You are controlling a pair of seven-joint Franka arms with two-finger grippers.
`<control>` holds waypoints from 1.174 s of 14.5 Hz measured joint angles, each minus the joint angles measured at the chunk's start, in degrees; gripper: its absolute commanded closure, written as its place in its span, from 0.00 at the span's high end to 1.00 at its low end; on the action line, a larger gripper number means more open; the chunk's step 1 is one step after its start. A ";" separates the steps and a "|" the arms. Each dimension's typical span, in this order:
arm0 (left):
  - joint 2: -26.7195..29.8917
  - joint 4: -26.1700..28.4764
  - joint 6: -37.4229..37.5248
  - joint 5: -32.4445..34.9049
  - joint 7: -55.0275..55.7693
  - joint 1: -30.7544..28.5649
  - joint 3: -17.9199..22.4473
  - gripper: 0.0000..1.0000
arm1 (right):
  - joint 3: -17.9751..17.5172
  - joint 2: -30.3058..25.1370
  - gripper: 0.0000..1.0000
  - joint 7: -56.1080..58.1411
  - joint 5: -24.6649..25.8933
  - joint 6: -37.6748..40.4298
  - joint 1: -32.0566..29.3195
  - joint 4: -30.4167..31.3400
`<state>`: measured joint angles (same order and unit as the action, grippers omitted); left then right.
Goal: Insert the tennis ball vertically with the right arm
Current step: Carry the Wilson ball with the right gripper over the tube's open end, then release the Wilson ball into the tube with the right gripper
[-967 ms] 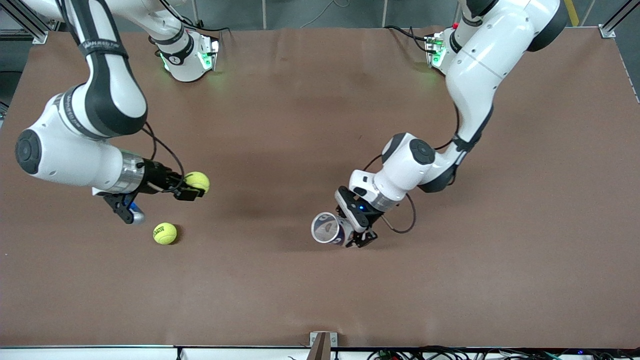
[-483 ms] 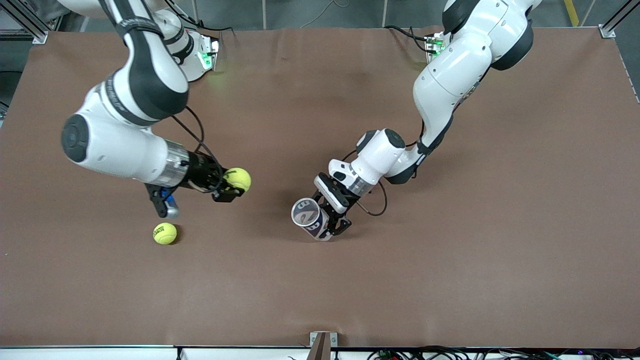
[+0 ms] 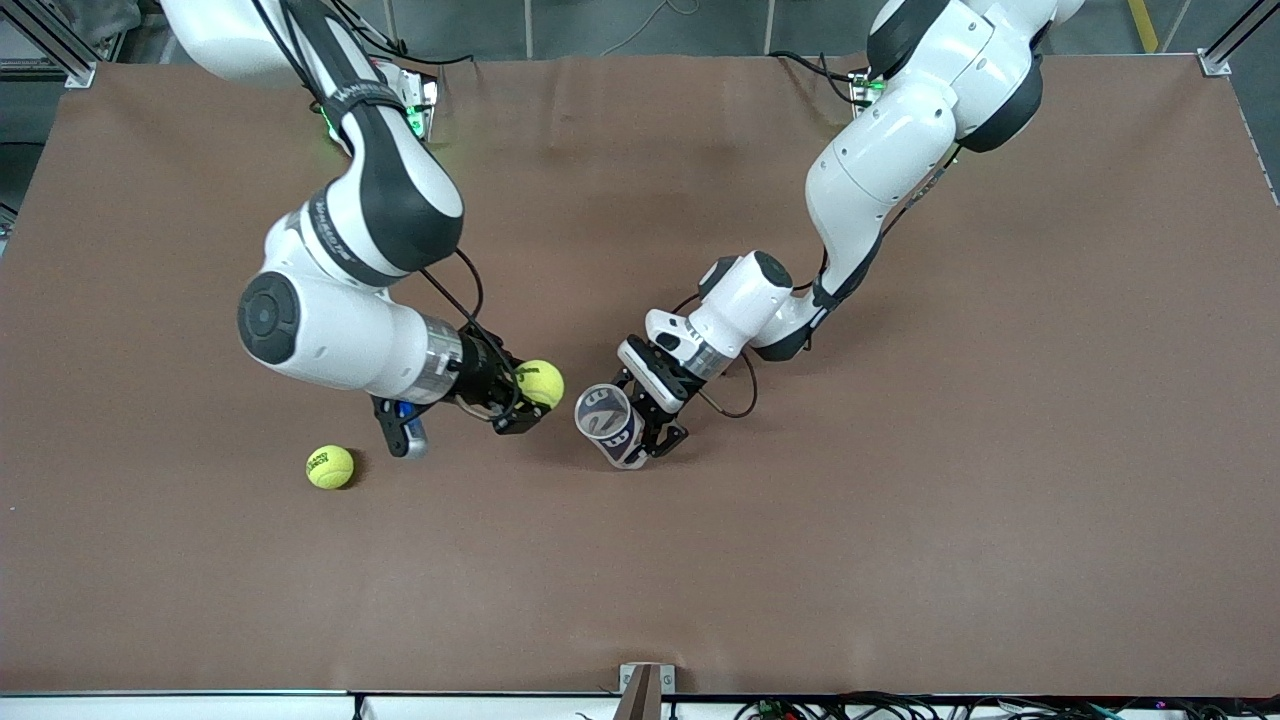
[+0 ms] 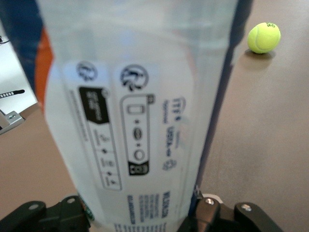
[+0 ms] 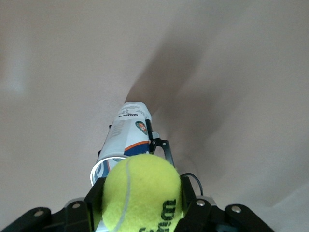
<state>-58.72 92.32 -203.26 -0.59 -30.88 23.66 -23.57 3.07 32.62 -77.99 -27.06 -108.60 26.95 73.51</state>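
My right gripper [image 3: 533, 392] is shut on a yellow-green tennis ball [image 3: 541, 382] and holds it over the middle of the table, just beside the open mouth of a can. In the right wrist view the ball [image 5: 142, 193] fills the space between the black fingers [image 5: 189, 195]. My left gripper [image 3: 650, 425] is shut on the white and blue tennis ball can [image 3: 610, 420] and holds it tilted, with the mouth turned toward the ball. The can fills the left wrist view [image 4: 140, 96] and shows past the ball in the right wrist view [image 5: 123, 140].
A second tennis ball [image 3: 330, 466] lies loose on the brown table [image 3: 900, 500], toward the right arm's end and nearer the front camera than the held ball. It also shows in the left wrist view [image 4: 264, 37].
My right arm has swung the held ball from its end of the table to the can's mouth. My left arm has brought the can a little toward the ball. The loose ball has not moved.
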 measured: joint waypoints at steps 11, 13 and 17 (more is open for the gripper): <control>-0.81 -0.06 -0.34 0.00 0.55 0.21 -0.03 0.73 | 0.30 5.87 0.02 -4.69 1.73 -6.25 4.45 -3.92; -0.81 -0.07 -0.34 0.00 0.55 0.21 -0.03 0.74 | 0.30 6.46 0.05 -5.16 2.43 -7.37 4.86 -3.93; -0.82 -0.07 -0.34 0.00 0.56 0.21 -0.03 0.74 | 0.30 7.05 0.49 -5.70 2.54 -8.01 5.42 -3.94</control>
<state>-59.53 92.24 -203.61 -0.59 -30.33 23.87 -23.61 3.37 39.67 -83.69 -24.52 -116.61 32.38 69.58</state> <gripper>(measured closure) 0.260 0.348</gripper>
